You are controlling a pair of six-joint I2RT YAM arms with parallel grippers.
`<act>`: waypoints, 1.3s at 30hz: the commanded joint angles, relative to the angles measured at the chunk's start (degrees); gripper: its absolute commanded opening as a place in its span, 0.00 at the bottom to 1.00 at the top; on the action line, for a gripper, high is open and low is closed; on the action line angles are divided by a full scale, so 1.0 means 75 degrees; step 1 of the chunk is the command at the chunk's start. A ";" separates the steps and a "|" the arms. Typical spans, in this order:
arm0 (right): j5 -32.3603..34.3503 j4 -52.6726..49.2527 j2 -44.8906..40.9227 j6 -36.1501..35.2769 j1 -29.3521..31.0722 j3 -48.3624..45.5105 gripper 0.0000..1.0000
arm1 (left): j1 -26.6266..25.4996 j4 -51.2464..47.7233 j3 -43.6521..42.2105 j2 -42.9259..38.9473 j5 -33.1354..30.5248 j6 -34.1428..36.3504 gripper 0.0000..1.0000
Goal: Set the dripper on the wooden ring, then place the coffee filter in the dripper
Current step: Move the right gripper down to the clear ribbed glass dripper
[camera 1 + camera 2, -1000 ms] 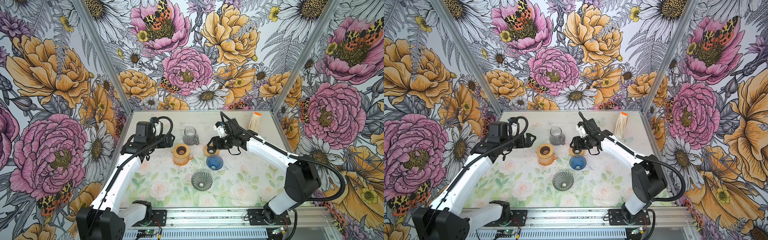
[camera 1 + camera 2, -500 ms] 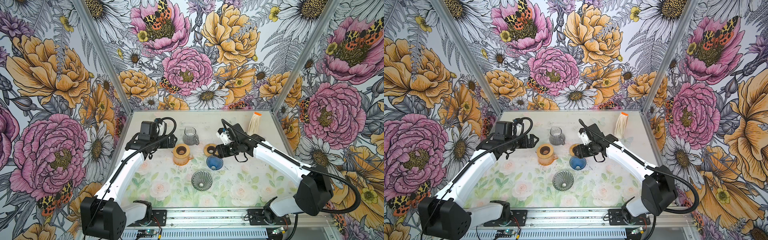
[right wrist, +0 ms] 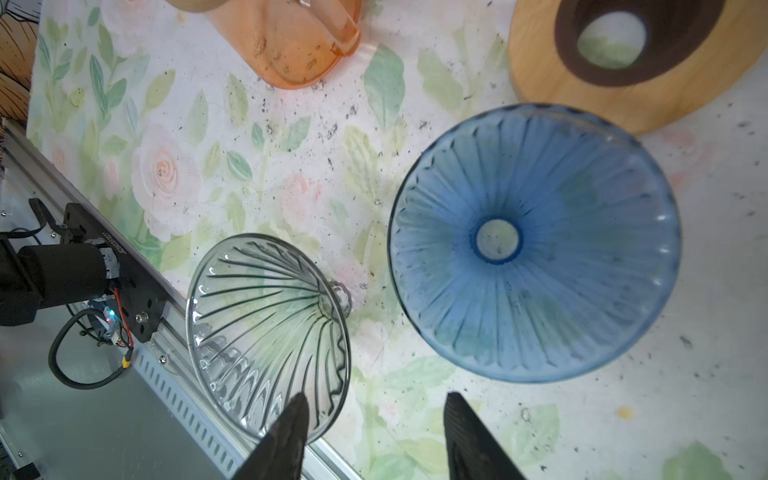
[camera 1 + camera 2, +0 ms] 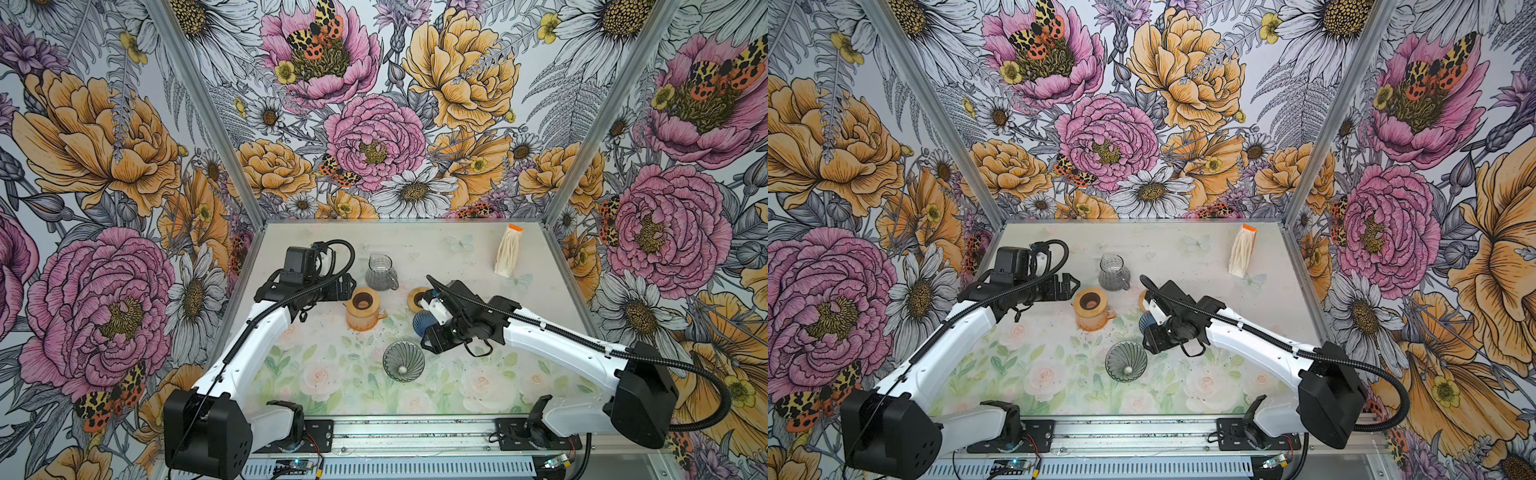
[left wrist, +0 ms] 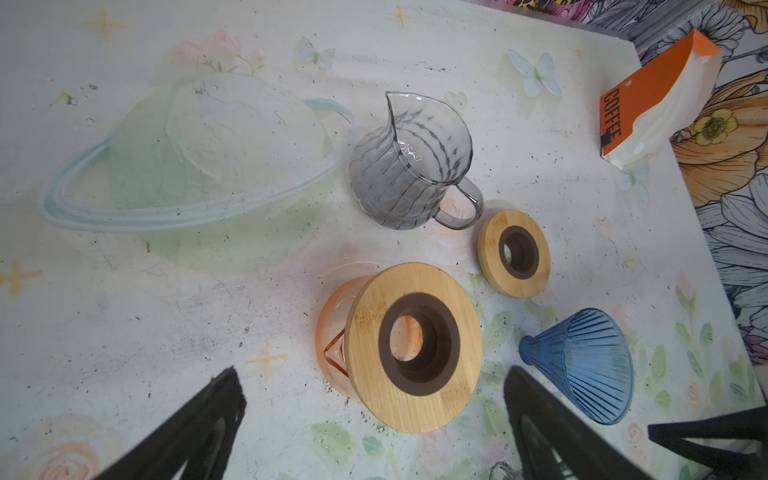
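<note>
The coffee filter pack (image 4: 508, 251) is spotted at the far right of the table (image 4: 457, 257), close to the right wall and well apart from everything else. Its long axis is laid roughly near to far, with the orange end at the far side. From the right gripper (image 3: 376, 397) the pack lies off to the far right. That gripper is judged the nearer of the two, since the left gripper (image 4: 348, 287) is placed on the left, just beside the orange carafe (image 4: 362, 309).

The right gripper is held over the middle of the table, with the blue dripper (image 3: 534, 241) and the clear dripper (image 3: 266, 332) in front of it. Its jaws are parted about halfway, and nothing is seen between them and nothing is touched. The left gripper's jaws are spread wide, and nothing is gripped there either.

No filter has been taken yet. A reach down to the blue dripper is what the coming move seems to call for, with the jaws closing on it.
</note>
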 commanded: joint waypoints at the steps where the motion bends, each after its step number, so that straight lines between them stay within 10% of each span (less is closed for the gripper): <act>1: 0.0269 0.0512 -0.0161 0.0417 0.0314 -0.0223 0.52 | -0.0047 0.0262 -0.0214 -0.0397 0.0119 -0.0154 0.99; 39: 0.0375 0.2564 0.0722 0.1687 0.0729 -0.0949 0.24 | 0.0008 0.0562 -0.0890 -0.1089 0.0358 -0.0190 0.99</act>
